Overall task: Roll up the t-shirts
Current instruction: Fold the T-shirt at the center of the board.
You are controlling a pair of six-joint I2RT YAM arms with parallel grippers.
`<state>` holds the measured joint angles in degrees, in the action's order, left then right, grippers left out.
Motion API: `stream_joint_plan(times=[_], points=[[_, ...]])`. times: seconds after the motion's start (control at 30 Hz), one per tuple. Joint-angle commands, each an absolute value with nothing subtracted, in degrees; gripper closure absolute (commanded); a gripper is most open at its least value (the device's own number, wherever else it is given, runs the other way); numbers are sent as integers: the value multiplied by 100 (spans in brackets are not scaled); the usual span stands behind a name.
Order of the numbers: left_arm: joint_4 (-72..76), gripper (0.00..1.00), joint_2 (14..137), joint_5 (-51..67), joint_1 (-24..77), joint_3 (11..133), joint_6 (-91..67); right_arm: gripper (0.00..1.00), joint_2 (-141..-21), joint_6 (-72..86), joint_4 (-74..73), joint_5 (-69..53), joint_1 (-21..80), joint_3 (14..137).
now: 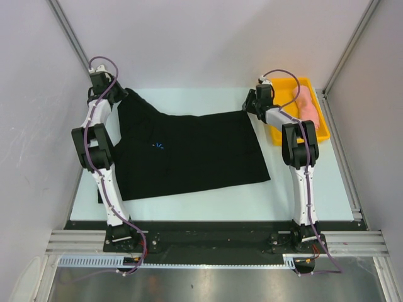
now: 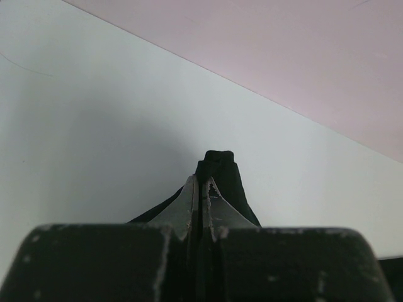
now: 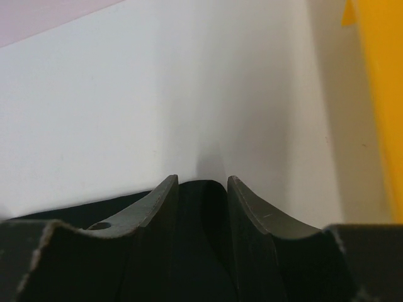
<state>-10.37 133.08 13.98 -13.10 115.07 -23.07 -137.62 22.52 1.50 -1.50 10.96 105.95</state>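
Note:
A black t-shirt (image 1: 195,154) with a tiny light-blue chest mark (image 1: 158,146) lies spread flat on the white table. My left gripper (image 1: 119,94) is at its far left corner, shut on black cloth; in the left wrist view a tuft of the cloth (image 2: 220,167) sticks out past the closed gripper (image 2: 200,179). My right gripper (image 1: 250,107) is at the far right corner. In the right wrist view a fold of the shirt (image 3: 201,207) fills the gap of that gripper (image 3: 201,179). A salmon-pink rolled t-shirt (image 1: 308,106) lies in the tray.
A yellow plastic tray (image 1: 280,137) stands at the far right of the table, just right of my right arm; its edge shows in the right wrist view (image 3: 381,94). White table surface (image 1: 220,195) lies in front of the shirt. Grey walls enclose the back and sides.

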Motion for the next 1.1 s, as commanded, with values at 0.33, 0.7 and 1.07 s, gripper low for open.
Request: stream_joint_plan(times=[0.33, 0.7, 1.07], points=[[-747, 100, 13096, 1503, -1362, 11610, -2364, 72, -14036, 2356, 26, -141, 1178, 11056], [-685, 100, 12982, 1520, -1450, 11505, -2391, 98, -13694, 2303, 219, 0, 1055, 10846], [-518, 100, 12744, 1564, -1494, 11285, -2400, 99, -13395, 2487, 712, -184, 835, 10397]])
